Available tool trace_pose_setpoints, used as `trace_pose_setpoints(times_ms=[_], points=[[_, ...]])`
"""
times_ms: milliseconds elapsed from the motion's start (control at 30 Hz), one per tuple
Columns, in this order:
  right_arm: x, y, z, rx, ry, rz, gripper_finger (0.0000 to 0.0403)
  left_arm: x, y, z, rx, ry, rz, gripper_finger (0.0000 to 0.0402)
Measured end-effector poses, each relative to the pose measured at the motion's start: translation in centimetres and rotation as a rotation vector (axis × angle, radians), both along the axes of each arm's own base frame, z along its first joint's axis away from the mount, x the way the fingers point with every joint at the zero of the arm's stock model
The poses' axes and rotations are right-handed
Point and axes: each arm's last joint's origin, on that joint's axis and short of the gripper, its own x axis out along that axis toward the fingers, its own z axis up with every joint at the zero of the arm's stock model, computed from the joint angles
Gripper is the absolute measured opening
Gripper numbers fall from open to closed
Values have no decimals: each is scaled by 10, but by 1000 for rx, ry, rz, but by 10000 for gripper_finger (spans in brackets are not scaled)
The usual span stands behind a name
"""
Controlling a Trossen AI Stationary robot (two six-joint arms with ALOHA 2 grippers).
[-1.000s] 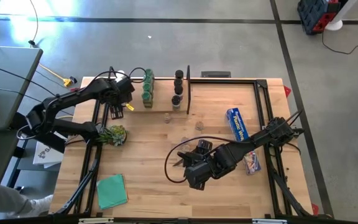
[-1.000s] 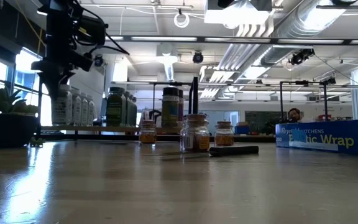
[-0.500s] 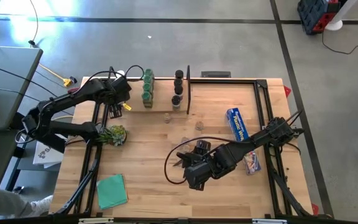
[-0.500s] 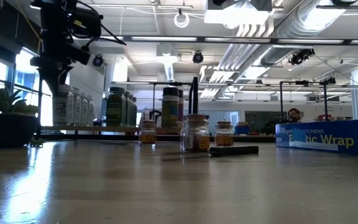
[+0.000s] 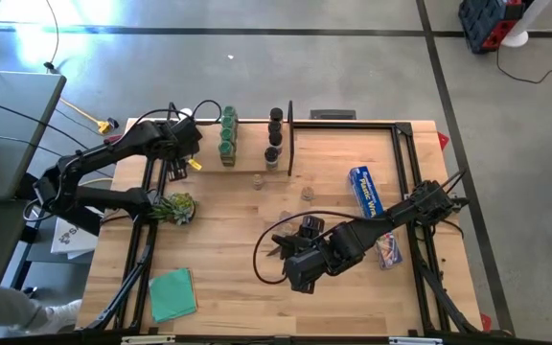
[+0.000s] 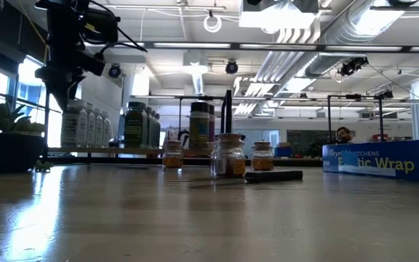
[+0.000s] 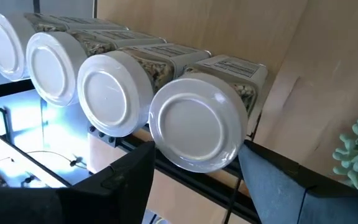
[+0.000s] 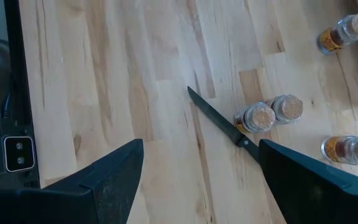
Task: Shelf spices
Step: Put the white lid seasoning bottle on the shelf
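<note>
1. At the far left end of the shelf (image 5: 247, 165), the left end effector (image 5: 182, 146) hangs just in front of a row of four white-capped jars (image 7: 194, 121); its fingers (image 7: 124, 180) stand apart short of the nearest cap, released and grasping nothing.
2. In front of the shelf's left end, on the table (image 5: 228, 287), lies a small green plant (image 5: 174, 207); well in front of it, near the table's front left corner, lies a green cloth (image 5: 172, 293).
3. On the shelf, right of the white-capped jars, stands a column of green-capped jars (image 5: 227, 136), and right of those a column of black-capped jars (image 5: 274, 134), next to a black upright rod (image 5: 290, 139) at the shelf's right end.
4. In front of the shelf, on the bare table, stand loose clear spice jars (image 6: 228, 155) with brownish contents, upright and not on the shelf.
5. Beside two of those jars lies a dark-handled knife (image 8: 221, 124), its handle just beside them.
6. In front of the shelf and further right, the right end effector (image 5: 300, 251) hovers over the middle of the table above the knife, fingers (image 8: 114, 180) spread wide, released and empty.
7. Right of the shelf, a long blue wrap box (image 5: 365, 191) lies on the table.
</note>
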Motion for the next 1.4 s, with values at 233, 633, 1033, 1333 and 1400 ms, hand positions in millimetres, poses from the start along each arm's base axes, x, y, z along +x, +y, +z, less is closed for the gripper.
trace_pose_setpoints(times_ms=[233, 633, 1033, 1333, 1400], points=[[0, 0, 0, 0, 0, 0, 312, 1, 1, 17, 22, -17, 12, 227], [0, 0, 0, 0, -1, 0, 312, 7, -4, 48, -100, -255, 51, 227], [1, 0, 0, 3, -6, 0, 312, 36, 3, 23, -167, -297, -57, 226], [1, 0, 0, 3, -7, 0, 312, 38, 14, 9, -135, -140, 4, 192], [1, 0, 0, 3, -6, -1, 312, 38, 14, 8, -135, -137, 2, 187]])
